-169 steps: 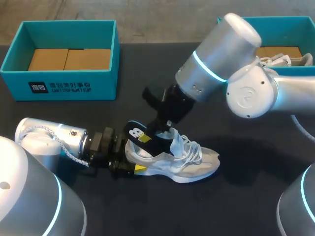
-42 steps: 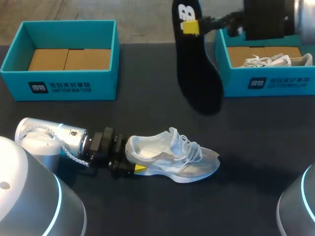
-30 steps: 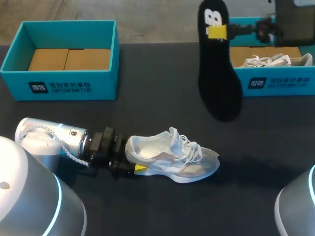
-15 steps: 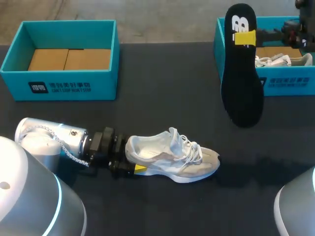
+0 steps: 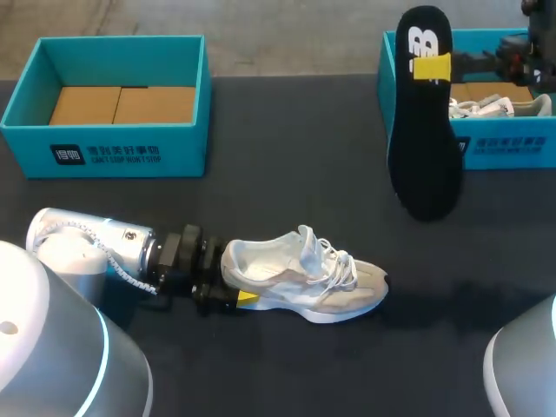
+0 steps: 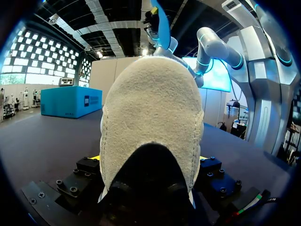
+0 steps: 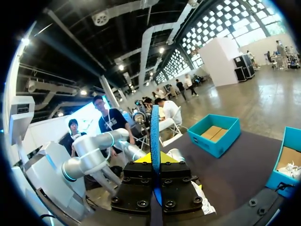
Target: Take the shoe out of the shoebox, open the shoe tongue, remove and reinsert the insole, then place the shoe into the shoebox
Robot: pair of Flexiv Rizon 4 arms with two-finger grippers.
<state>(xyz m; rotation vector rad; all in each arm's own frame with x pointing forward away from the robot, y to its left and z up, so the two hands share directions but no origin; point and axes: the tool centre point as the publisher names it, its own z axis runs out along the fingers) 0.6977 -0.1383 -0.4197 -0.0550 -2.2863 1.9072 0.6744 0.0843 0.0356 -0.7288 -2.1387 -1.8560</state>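
Above the table's far right: the insole (image 5: 426,122) hangs from the right gripper (image 5: 432,66), in front of the right shoebox (image 5: 508,149) as the head view shows it, well apart from the shoe (image 5: 304,278).
Right gripper's fingers: clamped on the insole's two faces near its heel end; in the right wrist view the insole stands edge-on between them.
Insole's long axis: nearly upright, heel end up at the fingers, toe end hanging free toward the table (image 5: 287,182).
Shoe: rests on its sole near the table's middle, mouth upward.
Shoe's long axis: across the table, heel to my left, toe to my right.
Left gripper (image 5: 228,291): fingers closed on the shoe's heel from both sides; a yellow tip shows at either flank in the left wrist view.
What the reinsertion turns on: the shoe lies below and to the left of the hanging toe end. I judge that the right arm must carry the insole down and tilt it so that its toe enters the mouth pointing rightward.
Left shoebox (image 5: 104,156): far left, no shoe inside.
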